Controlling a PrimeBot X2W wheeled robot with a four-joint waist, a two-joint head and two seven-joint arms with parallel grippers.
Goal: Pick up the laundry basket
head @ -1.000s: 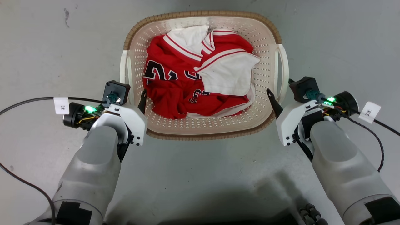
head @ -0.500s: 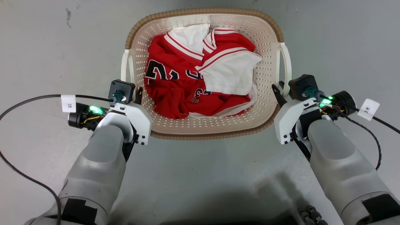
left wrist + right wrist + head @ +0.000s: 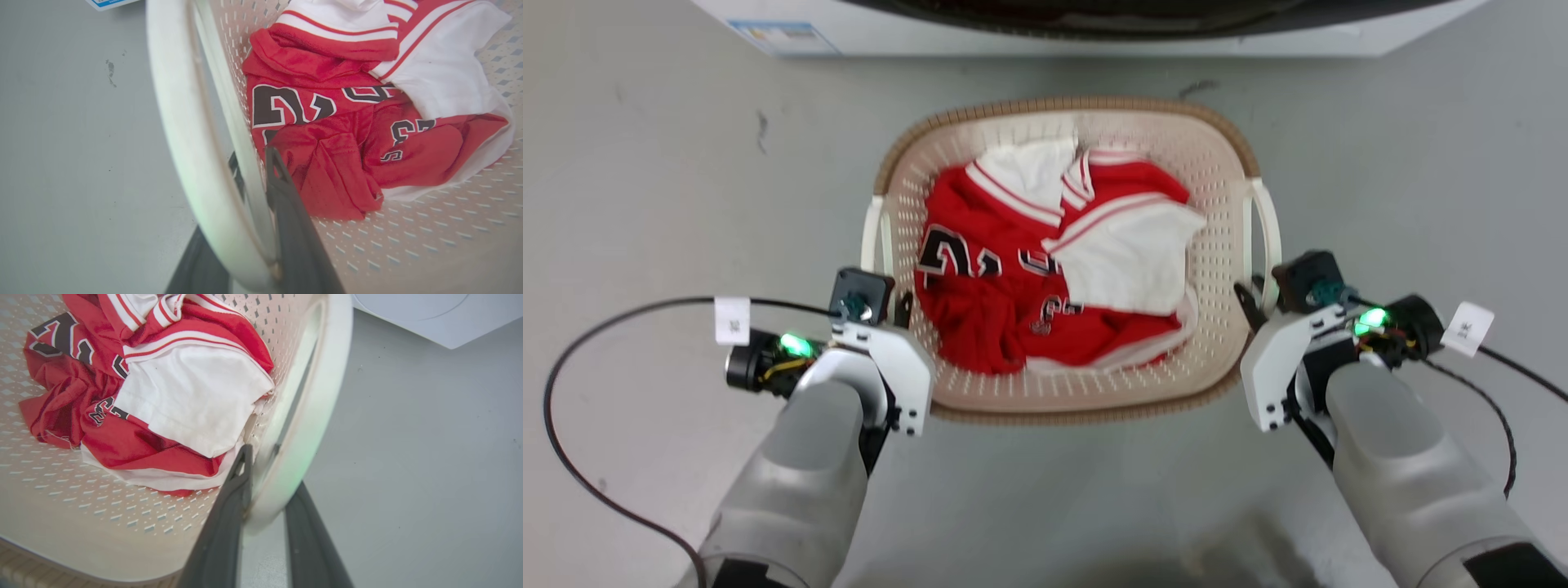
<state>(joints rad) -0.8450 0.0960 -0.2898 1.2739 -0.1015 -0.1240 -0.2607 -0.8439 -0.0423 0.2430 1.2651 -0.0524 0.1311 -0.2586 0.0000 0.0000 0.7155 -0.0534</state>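
- Floor (image 3: 645,163): smooth, pale grey, evenly lit.
- White appliance (image 3: 1380,37): along the floor's far edge, with a dark band above its white base.
- Blue label (image 3: 780,34): at the appliance's left end.
- Dark scuff (image 3: 760,126): on the floor near the appliance, below the label.
- Soft shadow (image 3: 1094,563): on the floor well away from the appliance.

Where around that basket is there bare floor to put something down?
Bare grey floor lies left of the laundry basket, right of it and on its near side. The strip before the white appliance is narrow. Crowded: jerseys pile inside, and the left pincer and right pincer clasp its handles.
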